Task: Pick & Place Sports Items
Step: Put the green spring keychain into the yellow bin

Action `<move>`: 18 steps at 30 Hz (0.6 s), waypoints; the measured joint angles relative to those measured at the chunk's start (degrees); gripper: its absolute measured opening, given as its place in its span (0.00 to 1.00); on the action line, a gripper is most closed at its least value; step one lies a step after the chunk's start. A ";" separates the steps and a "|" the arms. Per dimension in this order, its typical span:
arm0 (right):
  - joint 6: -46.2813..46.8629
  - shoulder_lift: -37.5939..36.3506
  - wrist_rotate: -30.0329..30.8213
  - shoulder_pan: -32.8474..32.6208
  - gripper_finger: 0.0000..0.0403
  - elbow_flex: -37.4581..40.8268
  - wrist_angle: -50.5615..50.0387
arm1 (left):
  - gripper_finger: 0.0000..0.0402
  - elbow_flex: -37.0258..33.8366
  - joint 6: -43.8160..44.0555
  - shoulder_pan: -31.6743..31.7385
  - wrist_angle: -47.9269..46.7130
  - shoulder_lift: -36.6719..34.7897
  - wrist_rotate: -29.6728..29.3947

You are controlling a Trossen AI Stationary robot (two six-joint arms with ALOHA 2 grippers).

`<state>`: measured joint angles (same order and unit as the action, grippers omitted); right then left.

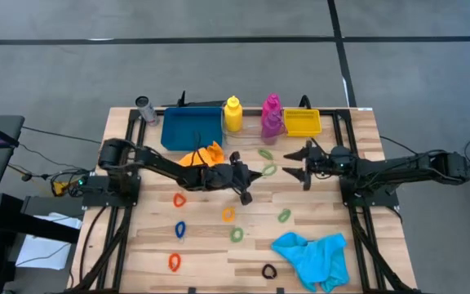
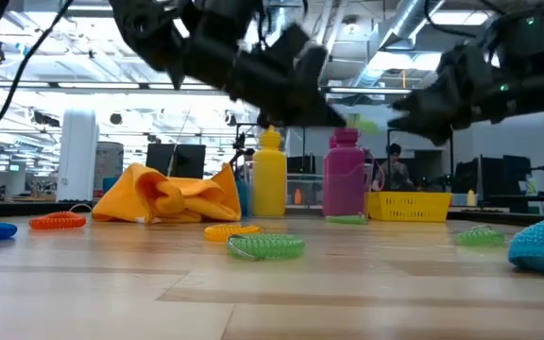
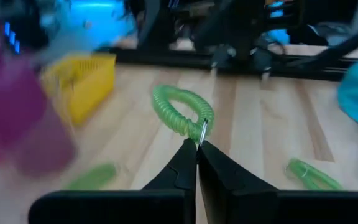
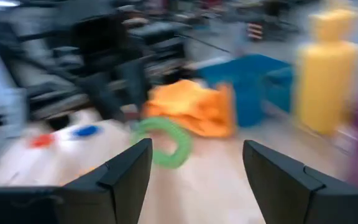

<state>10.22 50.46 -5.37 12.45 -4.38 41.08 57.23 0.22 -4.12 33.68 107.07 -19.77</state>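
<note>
My left gripper [image 1: 257, 173] is over the middle of the table, shut on a green coiled elastic ring [image 3: 180, 109]. The ring also shows in the right wrist view [image 4: 166, 142]. My right gripper [image 1: 294, 163] is open and empty, just right of the ring and facing it. The orange cloth [image 1: 202, 155] lies by the blue tray [image 1: 192, 128]. The cyan cloth [image 1: 312, 255] lies at the near right. The yellow bottle [image 1: 232, 114] and magenta bottle [image 1: 272, 113] stand upright at the far edge. The purple bottle stands just in front of the magenta bottle. My left gripper pinches the green ring between its two fingertips, at the spot with a small metal clip [image 3: 202, 129]. The fingers come nearly level from the table's left. The ring sticks out beyond the fingertips and shows lifted above the table in the low view [image 2: 366, 123].
Several loose rings lie on the table: green [image 1: 265, 153], green [image 1: 284, 216], green [image 1: 237, 234], orange [image 1: 228, 214], red-orange [image 1: 179, 199], blue [image 1: 180, 229], red [image 1: 175, 261], black [image 1: 269, 271]. The yellow bin [image 1: 302, 122] stands at the far right and a grey cylinder [image 1: 145, 108] at the far left.
</note>
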 joint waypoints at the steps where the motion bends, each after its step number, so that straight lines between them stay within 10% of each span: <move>1: -0.34 0.00 -2.69 -0.02 0.61 0.00 1.39 | 0.00 0.00 -2.57 0.00 -0.64 -1.10 0.54; 18: 6.31 0.00 -11.74 -0.35 0.61 -2.60 5.48 | 0.00 0.00 -20.15 1.25 2.77 -3.40 12.70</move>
<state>16.54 50.46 -17.11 12.10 -6.99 46.56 57.23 -19.93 -2.87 36.44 103.68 -7.08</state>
